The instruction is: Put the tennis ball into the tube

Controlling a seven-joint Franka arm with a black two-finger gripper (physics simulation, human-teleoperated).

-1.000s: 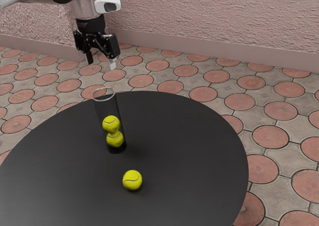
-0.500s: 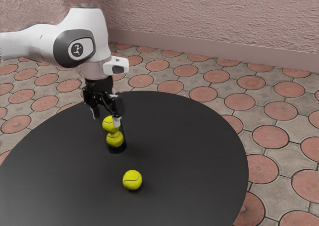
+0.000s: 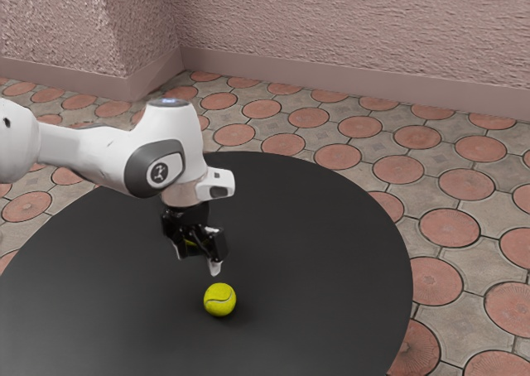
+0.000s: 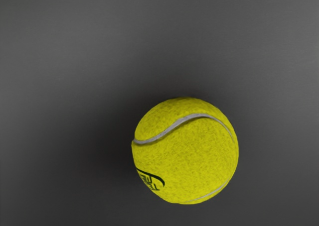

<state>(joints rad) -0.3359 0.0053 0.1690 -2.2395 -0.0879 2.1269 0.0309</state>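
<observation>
– anyone spot the tennis ball [image 3: 219, 300]?
– yep, from where i'm standing it's on the black surface [image 3: 331, 227]. pincer [image 3: 198, 261] hangs near the ball, a bit higher up, spread wide lol

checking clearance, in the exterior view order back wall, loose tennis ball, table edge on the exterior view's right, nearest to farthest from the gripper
1. Loose tennis ball, just below the gripper
2. Table edge, on the exterior view's right
3. Back wall, in the background
</observation>
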